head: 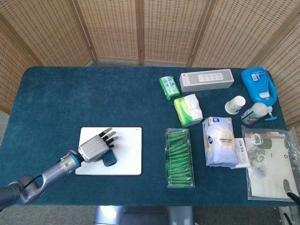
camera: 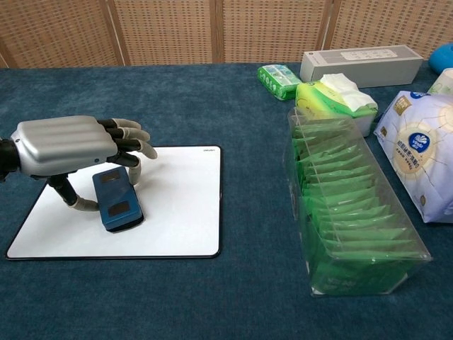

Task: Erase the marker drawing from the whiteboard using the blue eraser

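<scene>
While the board lies loose on the cloth, these risks stand:
Left robot hand (camera: 67, 145): grips the blue eraser (camera: 117, 200) from above; a loose pinch could let it slip.
Blue eraser: flat on the whiteboard (camera: 180, 205), near its middle.
Whiteboard: looks clean, no marks visible; hard strokes may slide it across the tabletop (camera: 212, 99).
Right robot hand: not visible.
Green packet box (camera: 354, 212): at 3 o'clock, well apart; a low risk.

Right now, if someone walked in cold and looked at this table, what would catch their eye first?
Probably the silver left hand holding the blue eraser on the whiteboard at the table's near left; the board's visible surface looks clean. Next, the clutter on the right: a clear box of green packets and a big blue jug at the far corner.
</scene>
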{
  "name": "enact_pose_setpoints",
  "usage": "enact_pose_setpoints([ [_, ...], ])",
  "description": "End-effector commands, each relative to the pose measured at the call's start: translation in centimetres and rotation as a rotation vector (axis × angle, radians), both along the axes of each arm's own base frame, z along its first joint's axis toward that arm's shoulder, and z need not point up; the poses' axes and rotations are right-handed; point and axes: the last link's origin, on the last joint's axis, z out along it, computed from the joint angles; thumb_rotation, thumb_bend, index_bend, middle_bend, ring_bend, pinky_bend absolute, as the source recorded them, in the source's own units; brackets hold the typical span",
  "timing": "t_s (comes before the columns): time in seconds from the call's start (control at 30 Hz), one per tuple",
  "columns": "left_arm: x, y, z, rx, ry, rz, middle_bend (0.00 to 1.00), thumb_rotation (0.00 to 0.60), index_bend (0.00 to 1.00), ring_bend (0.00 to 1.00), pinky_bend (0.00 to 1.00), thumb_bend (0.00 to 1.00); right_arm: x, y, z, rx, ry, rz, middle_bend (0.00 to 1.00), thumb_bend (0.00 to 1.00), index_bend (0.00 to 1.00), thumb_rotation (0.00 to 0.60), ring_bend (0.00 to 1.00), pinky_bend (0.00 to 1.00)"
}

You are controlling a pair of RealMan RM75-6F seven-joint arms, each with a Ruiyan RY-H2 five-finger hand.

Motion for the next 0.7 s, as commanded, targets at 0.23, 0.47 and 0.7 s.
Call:
enact_pose_setpoints([
  [0.23,-1.7,0.6,1.4,0.042,0.016,0.056,0.17,0.6,0.74,0.0,0.0,0.29,0.0,0.1,0.2,-0.008,0.0,0.001,0.21,0.33,0.24,0.6,0.05,0.11],
  [0.47,-1.3,-0.3,1.2,0.018,0.0,0.038,0.17,0.6,0.74,0.0,0.0,0.29,-0.1,0.1,0.2,-0.008,-0.002,0.003,0.21,0.33,0.24,0.6,0.05,0.11],
  [0.7,-0.5,-1.3,1.0,-0.011,-0.025,0.004,0.17,0.6,0.74,0.0,0.0,0.29,-0.1,0.2,0.3,-0.01,-0.002,0.003,0.21,0.33,0.24,0.6,0.05,0.11],
])
